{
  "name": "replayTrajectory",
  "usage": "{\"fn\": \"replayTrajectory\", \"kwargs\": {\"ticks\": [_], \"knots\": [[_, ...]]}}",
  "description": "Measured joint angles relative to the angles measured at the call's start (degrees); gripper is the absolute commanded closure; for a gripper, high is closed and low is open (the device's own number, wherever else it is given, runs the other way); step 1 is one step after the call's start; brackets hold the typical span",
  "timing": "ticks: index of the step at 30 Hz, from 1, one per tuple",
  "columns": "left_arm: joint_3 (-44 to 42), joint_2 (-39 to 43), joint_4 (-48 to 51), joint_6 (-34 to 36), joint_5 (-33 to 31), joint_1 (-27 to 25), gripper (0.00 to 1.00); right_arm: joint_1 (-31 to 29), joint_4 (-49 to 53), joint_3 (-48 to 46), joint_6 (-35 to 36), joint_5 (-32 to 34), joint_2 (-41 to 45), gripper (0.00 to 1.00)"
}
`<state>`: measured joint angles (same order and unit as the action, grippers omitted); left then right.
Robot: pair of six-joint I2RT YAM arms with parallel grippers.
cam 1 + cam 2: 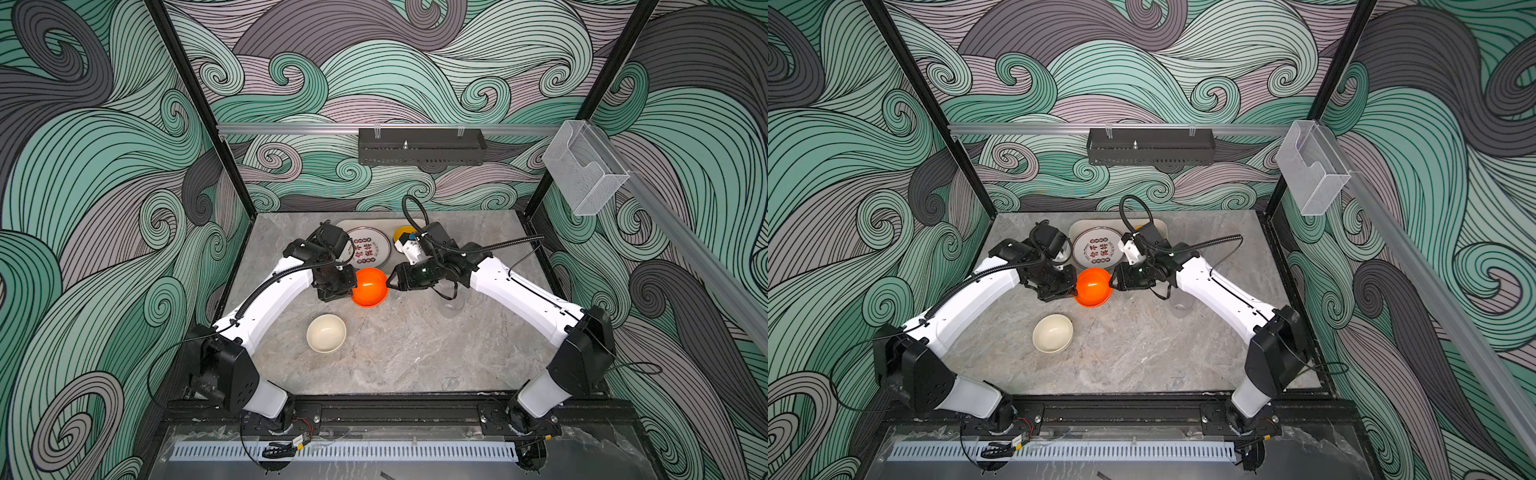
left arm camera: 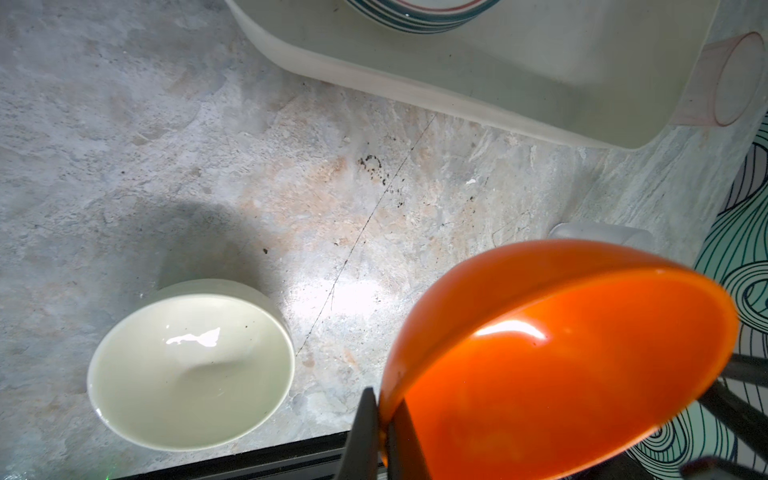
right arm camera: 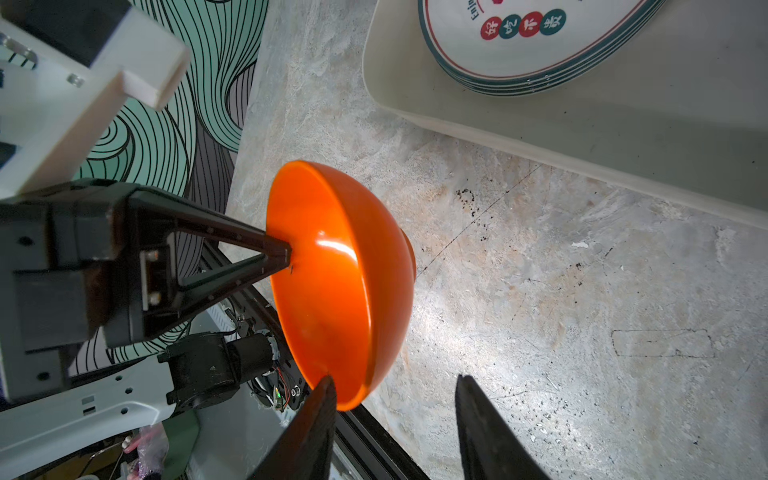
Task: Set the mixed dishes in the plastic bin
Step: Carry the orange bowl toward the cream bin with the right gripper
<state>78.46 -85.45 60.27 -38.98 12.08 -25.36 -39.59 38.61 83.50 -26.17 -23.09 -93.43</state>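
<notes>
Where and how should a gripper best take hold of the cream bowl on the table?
Probably its rim, from straight above: the cream bowl stands upright, mouth up, nothing touching it, so the jaws can straddle its thin wall, one inside, one outside.

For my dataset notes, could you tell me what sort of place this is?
Probably a robot test enclosure: wave-patterned walls, black frame post, left arm and right arm bolted to a base rail.

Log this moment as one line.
left end effector: shut on orange bowl; right end effector: open at opposite rim; cream bowl: on table; plates: in bin
</notes>
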Motion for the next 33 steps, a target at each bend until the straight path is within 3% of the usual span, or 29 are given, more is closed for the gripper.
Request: {"fn": "replayTrajectory", "kwargs": {"ticks": [5,20,29,33], "knots": [[0.7,-1.0,-0.2,-0.1,0.0,-1.4,1.00,0.0,0.2,0.9,-0.4,0.4,-0.7,0.55],[1.4,-1.1,-1.1,-0.8,0.5,-2.4,0.98,0.0,2.6,2.7,-1.2,4.5,-4.7,0.87],[1.4,-1.1,-2.5,-1.6,1.7,-2.8,0.62,0.0,6.7,5.0,0.7,9.9,-6.2,0.94],[1.4,-1.0,-3.3,-1.9,1.9,-2.8,0.53,0.0,8.9,6.9,2.2,12.6,-7.5,0.95]]}}
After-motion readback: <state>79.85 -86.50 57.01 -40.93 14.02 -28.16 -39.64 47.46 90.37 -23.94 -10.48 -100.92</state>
